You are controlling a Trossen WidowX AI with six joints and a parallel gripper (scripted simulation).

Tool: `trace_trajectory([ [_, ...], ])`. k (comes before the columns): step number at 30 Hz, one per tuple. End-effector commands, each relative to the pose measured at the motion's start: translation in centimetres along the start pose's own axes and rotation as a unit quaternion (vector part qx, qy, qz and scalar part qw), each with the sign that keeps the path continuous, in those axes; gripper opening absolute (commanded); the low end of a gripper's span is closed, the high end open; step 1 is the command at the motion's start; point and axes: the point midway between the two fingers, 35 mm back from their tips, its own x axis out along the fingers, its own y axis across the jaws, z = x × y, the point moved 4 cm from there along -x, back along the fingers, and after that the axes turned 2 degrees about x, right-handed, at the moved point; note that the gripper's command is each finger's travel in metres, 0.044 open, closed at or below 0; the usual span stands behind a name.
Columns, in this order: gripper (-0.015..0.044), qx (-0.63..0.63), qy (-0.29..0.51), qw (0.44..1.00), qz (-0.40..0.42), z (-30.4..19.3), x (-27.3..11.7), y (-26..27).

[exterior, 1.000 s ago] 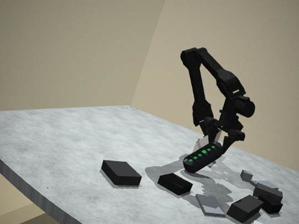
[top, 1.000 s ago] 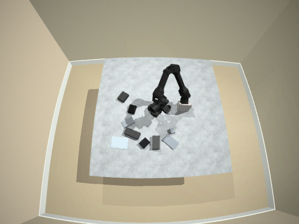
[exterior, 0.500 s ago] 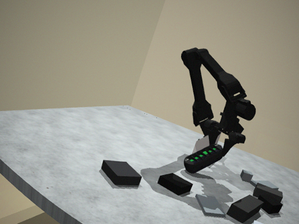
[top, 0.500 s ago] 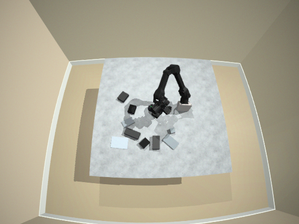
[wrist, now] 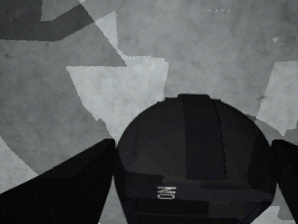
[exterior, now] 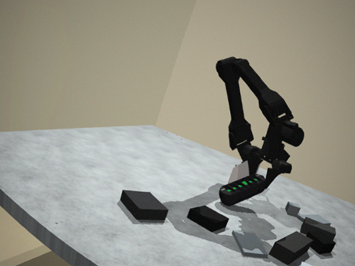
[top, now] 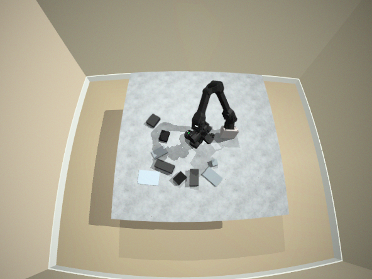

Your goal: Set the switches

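The dark controller unit is tilted, its far end raised and its near end low over the bench. I cannot tell whether that low end touches. Its switch face shows a row of green patches in the exterior view; which ends are pressed is too small to tell. My gripper is shut on the unit near its raised end, one finger on each side. The wrist view shows the unit's rounded end and a small pale marking, unreadable here. The row of six label squares cannot be made out.
Dark blocks lie in front and to the right of the unit. A grey plate, a small grey cube and a white panel also lie there. The arm's pale base stands behind.
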Motion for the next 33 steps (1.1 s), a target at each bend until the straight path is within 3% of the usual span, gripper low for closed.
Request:
trace_trajectory([
  [1, 0.0338, 0.003, 0.004, 1.000, 0.007, 0.1, 0.6, 0.2],
  [33, 0.0338, 0.003, 0.004, 1.000, 0.007, 1.4, 2.7, 0.3],
])
